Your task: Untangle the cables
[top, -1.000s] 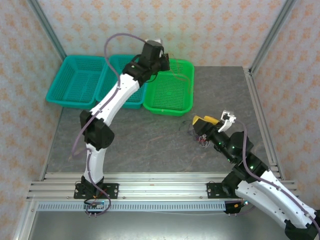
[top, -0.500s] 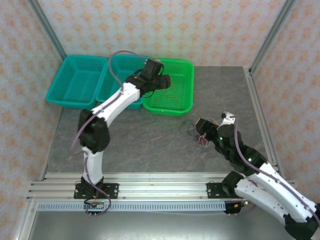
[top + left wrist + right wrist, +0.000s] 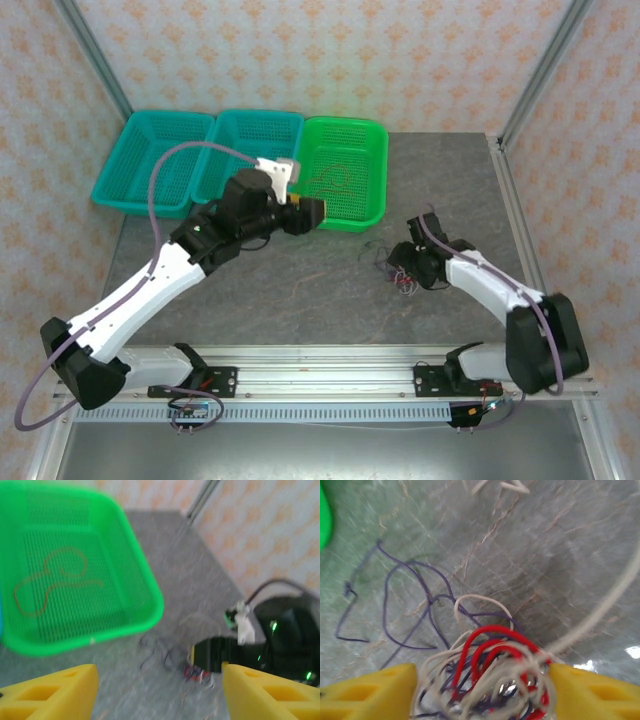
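The cables [image 3: 490, 675] are a tangle of red, whitish and dark strands on the grey table, with dark loops [image 3: 415, 600] trailing off to the left. My right gripper [image 3: 482, 695] is down over the tangle [image 3: 399, 278], jaws apart, with the bundle between the yellow fingers [image 3: 367, 692] and strands touching both. One orange cable [image 3: 50, 585] lies loose in the green basket [image 3: 150, 612]. My left gripper [image 3: 160, 695] hovers open and holds nothing. It is just in front of that basket [image 3: 345, 122] and faces the tangle [image 3: 200, 672].
Two teal baskets [image 3: 165, 113] [image 3: 260, 112] stand left of the green one along the back. A metal frame post [image 3: 525, 100] rises at the back right corner. Bare table lies between the two grippers [image 3: 312, 213] [image 3: 408, 262].
My left arm pulled back from over the green basket, opened, and left the orange cable lying inside. My right gripper swung down onto the tangle and its jaws narrowed.
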Tool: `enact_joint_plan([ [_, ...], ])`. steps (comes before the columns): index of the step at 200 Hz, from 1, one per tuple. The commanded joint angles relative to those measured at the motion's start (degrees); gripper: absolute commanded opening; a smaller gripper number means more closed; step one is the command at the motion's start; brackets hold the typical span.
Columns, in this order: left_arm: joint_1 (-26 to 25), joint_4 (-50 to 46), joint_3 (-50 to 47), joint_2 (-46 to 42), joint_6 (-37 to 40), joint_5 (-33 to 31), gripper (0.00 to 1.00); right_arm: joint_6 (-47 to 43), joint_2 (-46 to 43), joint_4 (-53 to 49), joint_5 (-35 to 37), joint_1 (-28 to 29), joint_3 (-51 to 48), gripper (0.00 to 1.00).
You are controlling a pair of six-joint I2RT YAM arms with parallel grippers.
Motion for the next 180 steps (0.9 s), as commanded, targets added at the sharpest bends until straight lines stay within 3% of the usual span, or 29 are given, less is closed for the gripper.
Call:
enact_joint_plan([
  [1, -0.43, 0.07, -5.11, -1.21, -1.93, 0.81, 0.67, -1.87, 1.78, 3.28, 0.48, -0.40, -0.16, 0.30],
  [9, -0.67, 0.57, -6.24, -1.40, -2.80, 0.80, 0.67, -2.55, 1.30, 3.02, 2.14, -0.37, -0.33, 0.11],
  [21, -0.95, 1.03, -7.14, -1.65, -3.44, 0.79, 0.68, -3.86, -1.66, 2.03, 4.41, -0.43, -0.64, 0.00],
  [58, -1.12, -0.12, -6.21, -1.07, -2.23, -0.01, 0.69, -12.44, -23.22, 4.15, 11.18, 0.11, -4.36, 0.00],
  [85, -1.03, -0.53, -4.68, 0.50, -1.50, -0.46, 0.70, -28.86, -31.55, 2.09, 14.42, 6.11, -2.33, 0.00],
  [111, -1.06, 0.85, -4.86, 1.66, -2.45, -0.94, 0.70, -41.74, -24.80, -6.04, 20.19, 18.95, 2.84, 0.00],
  [140, -1.08, 2.48, -6.73, 1.52, -4.08, -2.79, 0.71, -51.57, -8.30, -8.24, 32.02, 35.46, 5.96, 0.00],
  [163, -1.12, 3.16, -8.86, 0.61, -4.43, -4.64, 0.71, -55.95, 5.42, -6.03, 34.83, 41.09, 8.69, 0.00],
  [175, -1.04, 3.31, -10.44, -0.34, -4.49, -6.60, 0.71, -56.41, 8.95, -2.35, 32.41, 41.98, 9.30, 0.00],
  [180, -1.04, 3.35, -11.19, -0.96, -4.50, -7.35, 0.71, -56.19, 9.37, -0.31, 30.21, 42.03, 9.10, 0.05],
])
